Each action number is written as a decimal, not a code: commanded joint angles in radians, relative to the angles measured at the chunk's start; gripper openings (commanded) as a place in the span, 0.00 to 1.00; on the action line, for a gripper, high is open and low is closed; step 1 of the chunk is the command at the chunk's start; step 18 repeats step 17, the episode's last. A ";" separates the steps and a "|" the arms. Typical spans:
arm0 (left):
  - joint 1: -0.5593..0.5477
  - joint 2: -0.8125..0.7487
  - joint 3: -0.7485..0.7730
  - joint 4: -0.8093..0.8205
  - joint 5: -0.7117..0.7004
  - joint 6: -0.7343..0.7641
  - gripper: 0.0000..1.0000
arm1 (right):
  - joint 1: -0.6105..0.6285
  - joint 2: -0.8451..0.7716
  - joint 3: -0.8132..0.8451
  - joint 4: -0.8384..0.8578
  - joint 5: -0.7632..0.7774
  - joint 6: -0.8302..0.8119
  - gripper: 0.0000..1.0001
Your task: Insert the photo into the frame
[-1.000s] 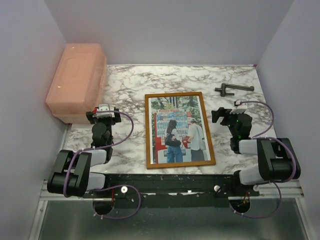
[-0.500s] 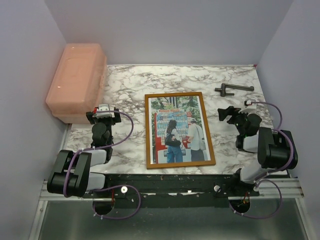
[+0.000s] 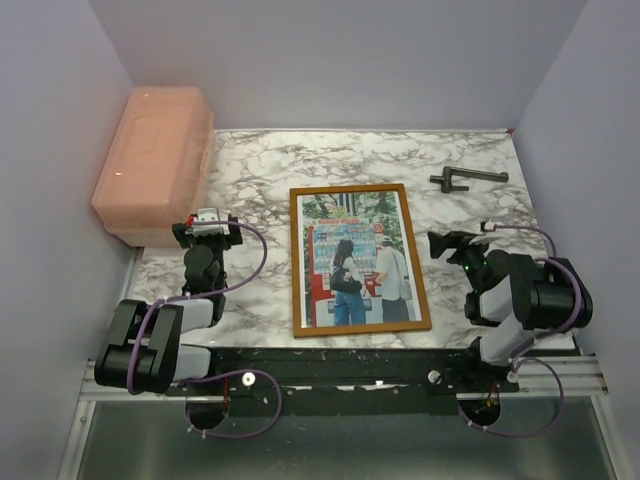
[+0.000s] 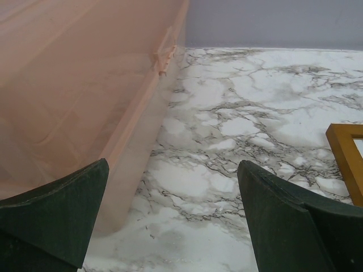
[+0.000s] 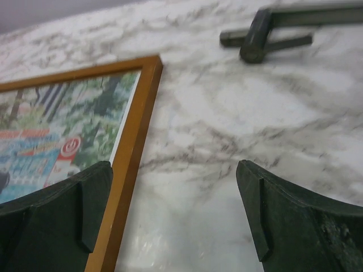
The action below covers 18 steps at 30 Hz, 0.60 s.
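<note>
Though beside frame (image 5: 136,124), right hand (image 5: 173,170) wide open, empty.

Bright, even, soft light, faint shadows; the right wrist view is blurred, others sharp.

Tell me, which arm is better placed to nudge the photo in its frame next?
Right, probably. The right jaws stand open beside the right edge of the frame, with the photo in its wrist view. The left jaws, open too, face the pink box, farther off.
</note>
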<state>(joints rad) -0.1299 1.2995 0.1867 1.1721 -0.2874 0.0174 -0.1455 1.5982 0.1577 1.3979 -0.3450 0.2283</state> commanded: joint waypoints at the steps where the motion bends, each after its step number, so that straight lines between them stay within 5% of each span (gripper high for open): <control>1: 0.009 -0.004 0.010 0.016 -0.016 -0.013 0.98 | 0.053 0.057 -0.071 0.248 0.134 -0.043 1.00; 3: 0.008 -0.003 0.010 0.018 -0.017 -0.013 0.98 | 0.060 0.011 -0.002 0.041 0.142 -0.066 1.00; 7: 0.007 -0.005 0.010 0.018 -0.017 -0.013 0.98 | 0.097 0.019 0.082 -0.101 0.182 -0.093 1.00; 18: 0.007 -0.003 0.010 0.016 -0.018 -0.013 0.99 | 0.109 0.032 0.056 -0.028 0.229 -0.079 1.00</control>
